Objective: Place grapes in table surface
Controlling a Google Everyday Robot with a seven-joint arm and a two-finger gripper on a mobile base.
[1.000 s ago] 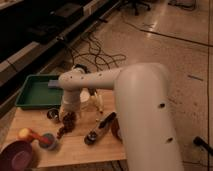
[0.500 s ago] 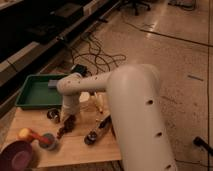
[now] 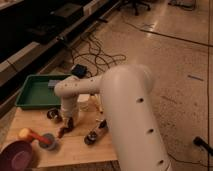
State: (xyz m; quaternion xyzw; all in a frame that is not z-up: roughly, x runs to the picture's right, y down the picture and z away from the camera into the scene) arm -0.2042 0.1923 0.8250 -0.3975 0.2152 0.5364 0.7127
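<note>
**Arm bending left, gripper pointing down**

The white arm (image 3: pixel 131 120) is filling the lower right of the view, its thick upper link rising from 5 o'clock toward the centre. From the elbow near the centre, the slimmer forearm (image 3: pixel 80 86) is reaching out toward 9 o'clock, lying roughly level. At its far end the wrist (image 3: pixel 69 106) is turning straight down. The dark gripper (image 3: pixel 67 123) is hanging just below the wrist, pointing downward, at about 8 o'clock from the middle of the view.
</note>
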